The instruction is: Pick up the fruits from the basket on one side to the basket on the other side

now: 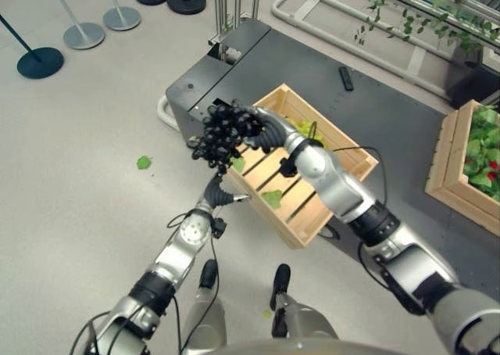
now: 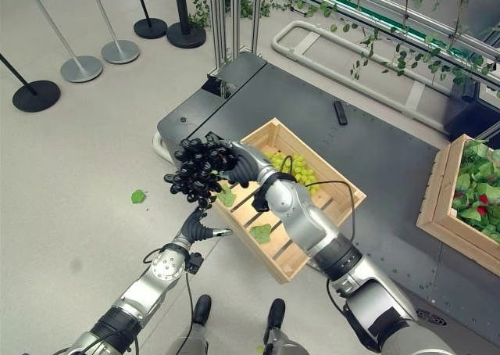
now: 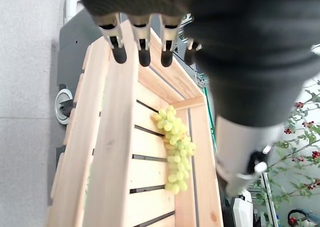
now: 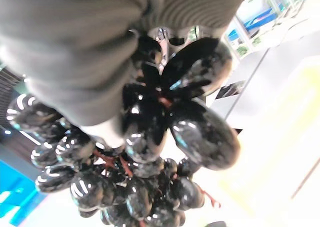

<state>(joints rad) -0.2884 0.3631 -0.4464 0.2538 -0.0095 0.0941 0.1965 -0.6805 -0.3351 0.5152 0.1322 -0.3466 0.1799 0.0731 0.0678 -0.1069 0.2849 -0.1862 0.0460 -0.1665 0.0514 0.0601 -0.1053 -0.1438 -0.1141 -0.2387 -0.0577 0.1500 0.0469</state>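
right hand point(image 2: 244, 166) grasps one glossy black grape bunch point(image 2: 195, 172); left hand point(image 2: 197, 228) released. one slatted wooden crate point(image 2: 291, 263) holds one green bunch point(image 3: 175, 149).

dark platform point(image 2: 375, 159), wooden crate point(image 2: 328, 214), black remote point(image 2: 341, 112)

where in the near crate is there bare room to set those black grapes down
Free: the slatted floor of the wooden crate on its near half, broken by two green leaves. Crowded: the far corner, where the green grapes lie. The right hand holds the black grapes above the crate's left rim; the left hand sits below.
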